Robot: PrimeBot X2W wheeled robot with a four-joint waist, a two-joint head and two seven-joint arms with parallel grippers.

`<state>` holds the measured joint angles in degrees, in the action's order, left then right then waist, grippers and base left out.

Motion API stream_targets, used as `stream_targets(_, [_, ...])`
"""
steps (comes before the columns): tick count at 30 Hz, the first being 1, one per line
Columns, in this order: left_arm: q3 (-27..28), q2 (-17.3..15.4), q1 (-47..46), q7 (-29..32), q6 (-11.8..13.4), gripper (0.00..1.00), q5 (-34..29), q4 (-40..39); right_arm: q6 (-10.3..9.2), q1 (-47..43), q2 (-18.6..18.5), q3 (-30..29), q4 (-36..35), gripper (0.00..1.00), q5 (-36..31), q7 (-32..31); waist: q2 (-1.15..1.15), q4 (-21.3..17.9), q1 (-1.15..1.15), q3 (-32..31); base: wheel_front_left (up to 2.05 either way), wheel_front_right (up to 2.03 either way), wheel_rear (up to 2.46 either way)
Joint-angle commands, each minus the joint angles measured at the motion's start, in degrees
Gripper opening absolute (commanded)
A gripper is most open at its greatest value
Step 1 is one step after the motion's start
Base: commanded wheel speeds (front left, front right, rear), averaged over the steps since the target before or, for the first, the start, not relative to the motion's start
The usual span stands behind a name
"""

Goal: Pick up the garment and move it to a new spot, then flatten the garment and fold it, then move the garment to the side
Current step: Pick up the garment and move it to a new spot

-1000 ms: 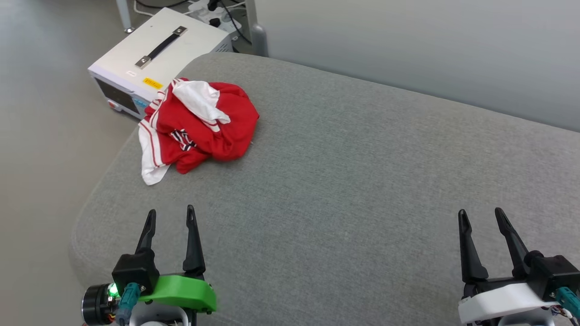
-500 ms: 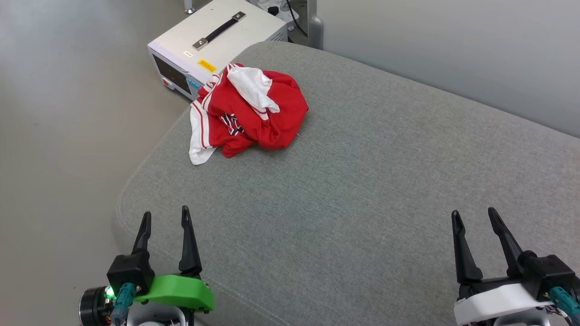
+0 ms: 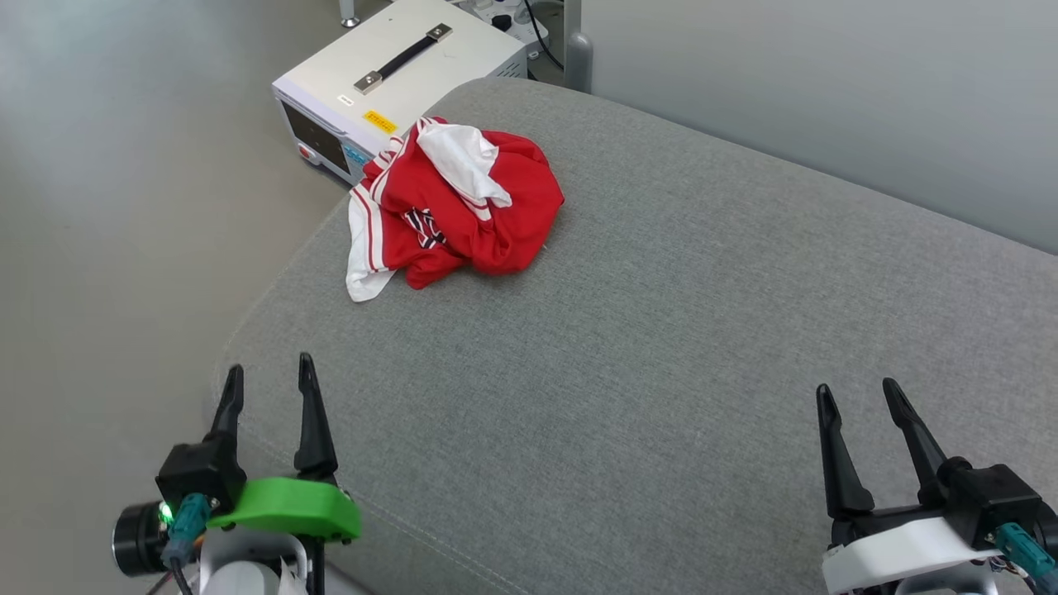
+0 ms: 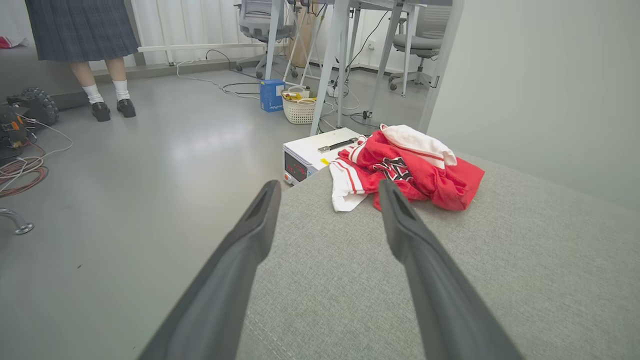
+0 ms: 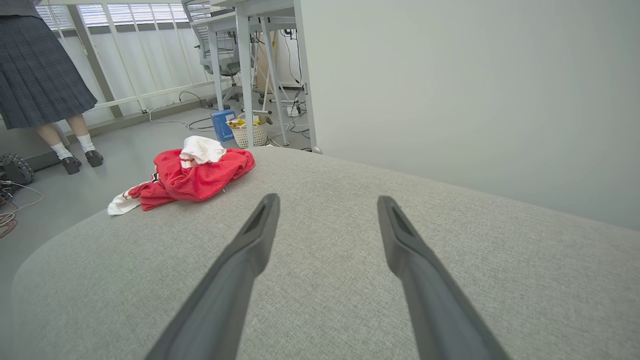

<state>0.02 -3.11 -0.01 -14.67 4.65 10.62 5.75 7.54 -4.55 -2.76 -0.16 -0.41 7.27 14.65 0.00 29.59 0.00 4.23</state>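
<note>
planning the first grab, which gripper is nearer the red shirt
Left. The left gripper is short of the garment, slightly left; the right gripper is far to its right.

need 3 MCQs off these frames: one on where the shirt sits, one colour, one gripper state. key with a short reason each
1. Where on the grey fabric cushion does the crumpled red jersey T-shirt with white sleeves lie?
A. Near its far left edge
B. At its centre
C. At its near right corner

2. What colour is the plastic cover on the left gripper?
A. White
B. Green
C. Orange

3. How do the jaws of the left gripper and the right gripper stand?
A. Both open and empty
B. Both shut
C. Left shut on the shirt

Key:
1 A: the head view shows the shirt at the far left, one white sleeve reaching the edge.
2 B: a bright green cover sits behind its jaws.
3 A: each pair stands apart over bare cushion, well short of the shirt.
</note>
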Motion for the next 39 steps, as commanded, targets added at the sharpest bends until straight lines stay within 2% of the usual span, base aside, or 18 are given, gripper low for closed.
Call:
stream_targets(1, [0.86, 0.24, -2.28, -0.33, -1.22, 1.00, -0.38, 0.17, -0.05, 0.74, -0.11, 0.16, -0.22, 1.00, -0.46, 0.35, 0.00, -0.56, 0.00, 0.36, 0.00, 0.00, 0.00])
stream_targets(5, [3.89, -0.02, -6.67, -0.33, -4.80, 1.00, -2.04, 1.48, -0.05, 1.54, -0.11, 0.61, -0.68, 1.00, -1.36, 0.35, 0.00, -2.16, 0.00, 1.63, 0.00, 0.00, 0.00])
stream_targets(10, [8.24, -2.54, -15.52, -0.33, -9.06, 1.00, -2.60, 4.46, -0.05, 3.10, -0.11, 1.13, -1.67, 1.00, -3.00, 0.35, 0.00, -5.53, 0.00, 4.46, 0.00, 0.00, 0.00])
stream_targets(16, [11.78, -6.68, -27.76, -0.33, -11.49, 1.00, -0.53, 9.74, -0.05, 5.73, -0.11, 1.50, -3.59, 1.00, -5.01, 0.35, 0.00, -9.52, 0.00, 9.07, 0.00, 0.00, 0.00])
stream_targets(21, [10.90, -11.24, -37.83, -0.33, -12.06, 1.00, 1.84, 15.41, -0.05, 8.12, -0.11, 2.12, -5.11, 1.00, -6.46, 0.35, 0.00, -12.10, 0.00, 13.13, 0.00, 0.00, 0.00])
stream_targets(27, [0.74, -19.05, -47.43, -0.10, -12.12, 1.00, 8.27, 22.90, -0.05, 11.24, -0.11, 2.62, -6.92, 1.00, -7.65, 0.35, 0.00, -14.73, 0.00, 17.59, 0.00, 0.00, 0.00])
stream_targets(30, [-5.33, -22.33, -52.10, 2.78, -12.13, 1.00, 13.44, 27.76, -0.05, 12.17, -0.11, 2.81, -7.57, 1.00, -8.08, 0.35, 0.00, -15.53, 0.00, 19.19, 0.00, 0.00, 0.00])
stream_targets(34, [-13.50, -26.57, -57.05, 13.92, -12.13, 1.00, 22.14, 31.88, -0.05, 13.51, -0.11, 3.76, -8.31, 1.00, -8.79, 0.35, 0.00, -17.14, 0.00, 21.63, 0.00, 0.00, 0.00])
stream_targets(39, [-21.85, -30.83, -60.08, 28.38, -12.13, 1.00, 32.37, 33.34, -0.05, 14.64, -0.11, 3.93, -8.68, 1.00, -9.13, 0.35, 0.00, -18.42, 0.00, 23.46, 0.00, 0.00, 0.00])
